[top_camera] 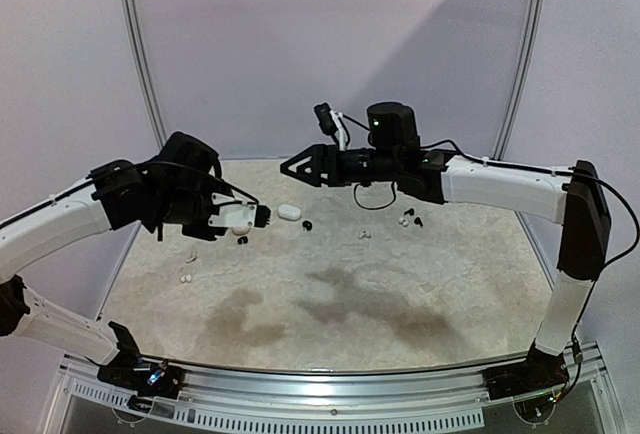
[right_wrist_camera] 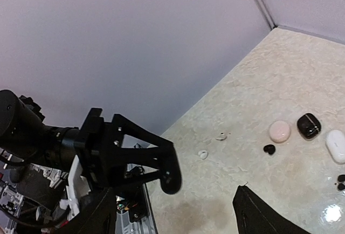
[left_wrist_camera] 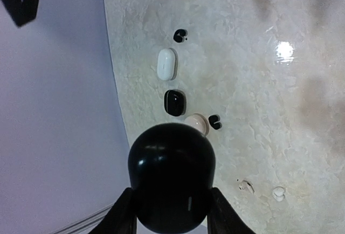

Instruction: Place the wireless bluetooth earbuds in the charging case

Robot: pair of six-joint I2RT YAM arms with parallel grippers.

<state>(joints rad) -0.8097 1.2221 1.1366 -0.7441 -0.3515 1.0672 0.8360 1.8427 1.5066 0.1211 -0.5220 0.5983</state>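
top external, stained beige table (top_camera: pixel 400 284), lilac walls (top_camera: pixel 300 34), left fingers (left_wrist_camera: pixel 121 215) clasping black case (left_wrist_camera: pixel 171 174), right fingers (right_wrist_camera: pixel 261 215) apart

free: table (top_camera: pixel 400 344) front | obstacles: white case (top_camera: pixel 289 211), earbud (top_camera: pixel 306 224) beside left hand (top_camera: pixel 262 217)

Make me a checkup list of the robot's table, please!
surface: beige mottled table, dark stains near the front.
job's things: black earbuds and white earbuds lie loose; white case, glossy black case, pinkish case rest on the table.
clutter: nothing seen.
grippers: left tool shut on a rounded black case; right tool open, empty.
cables: black cable loops under the right arm.
surroundings: plain pale walls; metal rail at the near edge.
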